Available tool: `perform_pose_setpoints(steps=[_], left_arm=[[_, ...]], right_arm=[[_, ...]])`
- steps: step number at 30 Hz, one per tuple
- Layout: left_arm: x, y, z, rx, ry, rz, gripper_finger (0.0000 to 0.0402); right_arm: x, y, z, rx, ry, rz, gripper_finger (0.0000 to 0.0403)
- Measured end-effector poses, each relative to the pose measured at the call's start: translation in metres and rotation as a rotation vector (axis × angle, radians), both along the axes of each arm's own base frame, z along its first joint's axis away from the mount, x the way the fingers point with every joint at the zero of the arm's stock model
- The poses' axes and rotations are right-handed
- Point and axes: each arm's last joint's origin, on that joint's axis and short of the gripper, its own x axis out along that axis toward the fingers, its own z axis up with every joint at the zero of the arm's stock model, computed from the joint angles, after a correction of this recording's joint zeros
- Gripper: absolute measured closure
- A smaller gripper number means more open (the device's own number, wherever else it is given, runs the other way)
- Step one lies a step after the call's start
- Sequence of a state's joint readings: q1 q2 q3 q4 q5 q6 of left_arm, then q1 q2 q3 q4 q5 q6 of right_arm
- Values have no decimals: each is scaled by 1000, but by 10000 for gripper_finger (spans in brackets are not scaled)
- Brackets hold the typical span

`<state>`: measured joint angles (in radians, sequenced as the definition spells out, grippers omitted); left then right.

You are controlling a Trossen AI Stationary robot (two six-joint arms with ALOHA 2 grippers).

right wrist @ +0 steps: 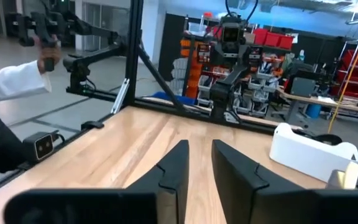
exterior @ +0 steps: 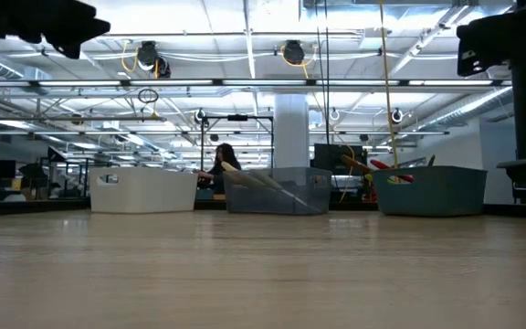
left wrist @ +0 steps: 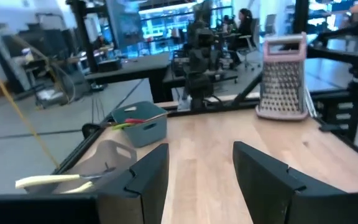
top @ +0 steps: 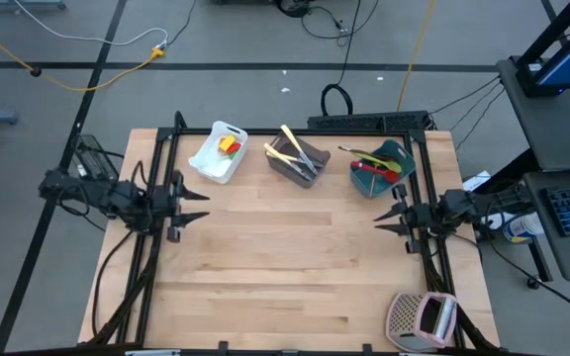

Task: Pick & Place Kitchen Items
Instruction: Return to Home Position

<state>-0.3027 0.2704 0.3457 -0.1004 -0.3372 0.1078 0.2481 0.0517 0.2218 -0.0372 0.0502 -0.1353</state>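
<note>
Left gripper point(top: 204, 206) hangs at 9 o'clock of the table point(top: 285, 287). Its 2 fingers are about half open with nothing between them, and they point toward 3 o'clock. Right gripper point(top: 384, 220) faces it from 3 o'clock, fingers parted by a narrower gap and likewise holding nothing. The 2 are well apart, with bare wood between them.

Beyond the table edge, the right wrist view catches a person's white sleeve point(right wrist: 11, 84). In the low view another person point(exterior: 222, 164) sits far back in the room, behind the tubs.

3 tubs stand in a row along the far edge, each apart from its neighbour: a white tub point(exterior: 142, 190) at 11 o'clock, a grey tub point(exterior: 316, 194) at 12 o'clock and a teal tub point(exterior: 436, 190) at 1 o'clock. A grater point(top: 422, 318) with a pink side stands upright at 5 o'clock, near the table's corner.

The kitchen items lie inside the tubs. Cream-handled knives point(top: 295, 148) lean across the grey tub, their handles reaching past its rim. Red and lime utensils point(top: 374, 164) rest in the teal tub. Yellow and red pieces point(top: 229, 145) sit in the white tub; what kind they are I cannot tell.
</note>
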Motion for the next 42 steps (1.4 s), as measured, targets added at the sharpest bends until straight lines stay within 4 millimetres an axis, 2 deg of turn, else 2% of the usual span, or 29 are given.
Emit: perform_pose_setpoints(steps=[10, 14, 20, 23, 32, 42], left_arm=[[-12, 2, -23, 66, -53, -57, 218], [-12, 2, -32, 71, -99, -75, 218], [-8, 0, -55, 86, -126, -93, 218], [-7, -1, -64, 87, -132, -93, 218], [-6, -1, -67, 143, -133, -85, 218], [-6, 0, -70, 99, -104, -74, 218]], right_arm=[[-5, -1, -2, -4, 3, 2, 383], [-1, 0, -12, 10, 27, 3, 400], [3, 1, -26, 15, 27, 2, 397], [3, 1, -26, 16, 23, 3, 400], [4, 1, -32, -6, 76, 3, 402], [3, 1, -33, 5, 97, 4, 402]])
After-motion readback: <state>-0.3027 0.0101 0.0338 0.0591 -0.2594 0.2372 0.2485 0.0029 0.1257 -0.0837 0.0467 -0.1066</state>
